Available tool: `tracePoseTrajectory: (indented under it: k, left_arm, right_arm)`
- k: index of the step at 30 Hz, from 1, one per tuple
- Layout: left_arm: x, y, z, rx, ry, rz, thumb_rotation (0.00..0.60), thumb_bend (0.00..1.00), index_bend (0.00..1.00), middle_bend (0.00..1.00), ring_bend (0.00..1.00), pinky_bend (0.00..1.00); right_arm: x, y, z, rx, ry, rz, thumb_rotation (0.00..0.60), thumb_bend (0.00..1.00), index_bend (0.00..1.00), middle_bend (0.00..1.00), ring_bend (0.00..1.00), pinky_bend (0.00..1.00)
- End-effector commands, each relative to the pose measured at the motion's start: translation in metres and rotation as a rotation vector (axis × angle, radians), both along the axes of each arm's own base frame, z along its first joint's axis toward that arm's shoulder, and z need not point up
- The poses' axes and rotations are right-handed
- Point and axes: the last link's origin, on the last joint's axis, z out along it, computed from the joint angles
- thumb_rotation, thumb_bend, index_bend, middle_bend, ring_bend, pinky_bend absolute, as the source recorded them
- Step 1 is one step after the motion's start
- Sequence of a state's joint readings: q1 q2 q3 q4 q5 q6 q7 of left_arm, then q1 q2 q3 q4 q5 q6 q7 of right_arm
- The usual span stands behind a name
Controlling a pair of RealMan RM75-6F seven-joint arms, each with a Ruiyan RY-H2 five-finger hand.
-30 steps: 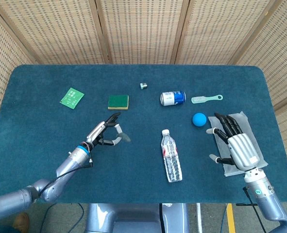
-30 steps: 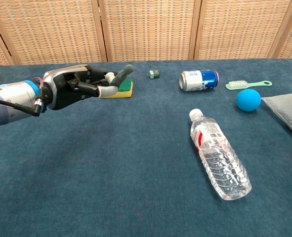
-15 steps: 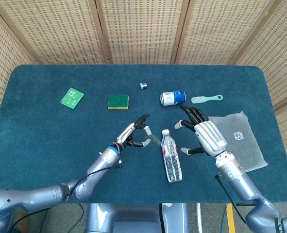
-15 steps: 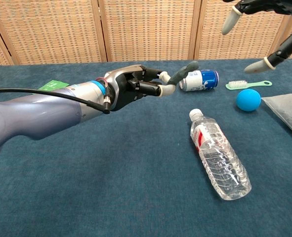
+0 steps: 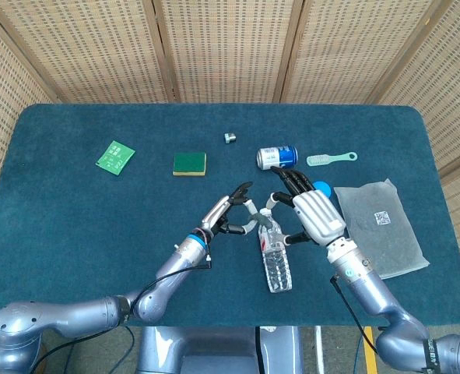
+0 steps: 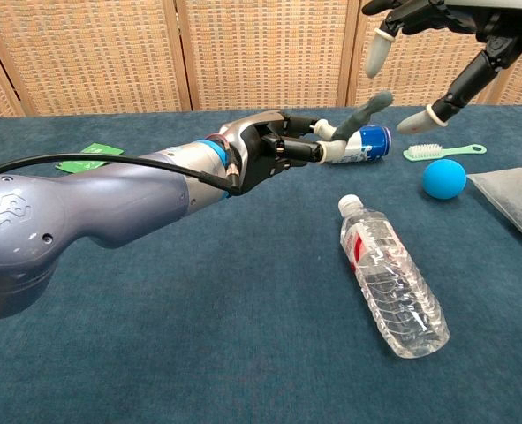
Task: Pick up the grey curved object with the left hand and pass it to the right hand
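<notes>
On the dark blue felt tabletop (image 5: pixel 74 234), a flat green card packet (image 5: pixel 116 157) lay toward ten o'clock, and a yellow sponge with a green scouring top (image 5: pixel 189 163) sat nearer the middle at eleven. The left hand (image 5: pixel 228 213) reached over the centre, raised off the cloth, its fingertips pinching one end of the grey curved object (image 6: pixel 366 108), whose free end pointed up and toward the right hand. A small grey-green block (image 5: pixel 230 138) stood at twelve o'clock. Below the two hands a clear plastic water bottle with a white cap (image 5: pixel 275 257) lay on its side, cap toward twelve. A blue and silver drink can (image 5: pixel 277 157) lay on its side at one o'clock. The right hand (image 5: pixel 307 212) hovered just beside the object with fingers spread apart, holding nothing. A round blue ball (image 6: pixel 443 178) lay behind it, a pale green brush (image 5: pixel 331 159) farther back, and a grey plastic bag (image 5: pixel 381 226) flat at three o'clock.
</notes>
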State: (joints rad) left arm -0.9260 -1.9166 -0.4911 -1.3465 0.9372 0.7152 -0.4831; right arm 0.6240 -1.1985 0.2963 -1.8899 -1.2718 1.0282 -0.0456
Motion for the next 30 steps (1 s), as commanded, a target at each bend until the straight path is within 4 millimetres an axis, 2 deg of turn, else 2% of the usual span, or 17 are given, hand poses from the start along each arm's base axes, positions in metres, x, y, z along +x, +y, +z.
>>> tracePoseTrajectory:
  k: [1, 8, 19, 30]
  left_arm:
    - [0.003, -0.0026, -0.0015, -0.014, -0.012, -0.001, 0.6, 0.59, 0.77, 0.0, 0.0, 0.0]
    - [0.0072, -0.0045, -0.0038, -0.022, -0.015, -0.007, 0.6, 0.59, 0.77, 0.0, 0.0, 0.0]
    - [0.0087, -0.0048, -0.0049, -0.025, -0.024, 0.003, 0.6, 0.59, 0.77, 0.0, 0.0, 0.0]
    - [0.0082, -0.0063, -0.0049, -0.031, -0.033, 0.007, 0.6, 0.59, 0.77, 0.0, 0.0, 0.0]
  right_arm:
    - [0.0041, -0.0009, -0.0017, -0.001, -0.004, 0.001, 0.6, 0.29, 0.48, 0.0, 0.0, 0.0]
    - [0.0098, 0.0007, -0.0032, 0.009, -0.025, -0.005, 0.6, 0.37, 0.51, 0.0, 0.0, 0.0]
    - [0.0098, 0.0028, -0.0037, 0.02, -0.012, -0.019, 0.6, 0.38, 0.52, 0.0, 0.0, 0.0]
    - [0.01, 0.0053, -0.0036, 0.016, -0.002, -0.01, 0.6, 0.43, 0.55, 0.0, 0.0, 0.0]
